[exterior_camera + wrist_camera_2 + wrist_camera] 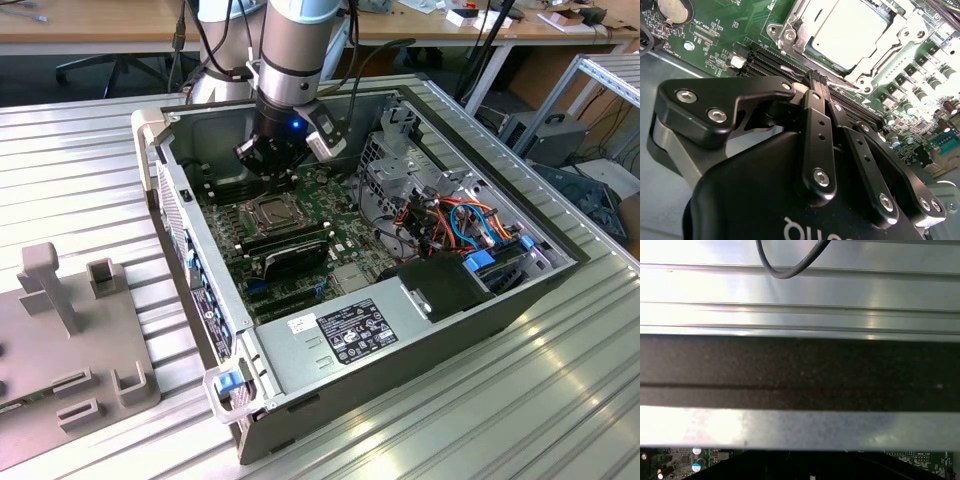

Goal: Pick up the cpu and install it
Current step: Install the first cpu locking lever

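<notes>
The cpu [850, 31] is a flat square chip with a pale silver top. It lies in the socket on the green motherboard [715, 45], with the shiny metal retention frame [790, 35] around its edges. My gripper [816, 79] hangs just above the board beside the socket, its black fingers [815, 125] brought together at the tips with nothing between them. In the exterior view the gripper [272, 170] is inside the open computer case [200, 260], directly behind the socket [268, 212].
Black memory sticks [285, 250] lie next to the socket, on its near side. A power supply [350, 335] and coloured cables [450, 220] fill the exterior view's right of the case. A grey fixture [70, 330] sits on the ribbed aluminium table [800, 315].
</notes>
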You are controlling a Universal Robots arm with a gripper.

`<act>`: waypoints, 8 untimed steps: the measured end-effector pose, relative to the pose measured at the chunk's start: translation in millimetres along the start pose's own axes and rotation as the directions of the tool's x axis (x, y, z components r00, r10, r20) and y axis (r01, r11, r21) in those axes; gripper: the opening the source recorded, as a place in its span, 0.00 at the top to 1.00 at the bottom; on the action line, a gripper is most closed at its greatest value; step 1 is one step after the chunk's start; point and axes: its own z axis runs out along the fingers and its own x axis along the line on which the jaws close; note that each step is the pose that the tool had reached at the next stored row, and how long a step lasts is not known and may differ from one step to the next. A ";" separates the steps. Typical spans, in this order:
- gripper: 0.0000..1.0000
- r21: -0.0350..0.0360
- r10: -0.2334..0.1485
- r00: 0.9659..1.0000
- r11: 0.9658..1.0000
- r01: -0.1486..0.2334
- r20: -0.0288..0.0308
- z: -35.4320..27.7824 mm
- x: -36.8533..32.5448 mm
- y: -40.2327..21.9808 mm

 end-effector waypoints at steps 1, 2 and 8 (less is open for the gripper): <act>0.89 0.000 0.000 1.000 1.000 0.000 0.000 0.0 0.0 0.0; 0.89 0.000 0.000 1.000 1.000 0.000 0.000 0.0 0.1 0.0; 0.89 0.000 0.000 1.000 1.000 0.000 0.000 0.0 0.1 0.0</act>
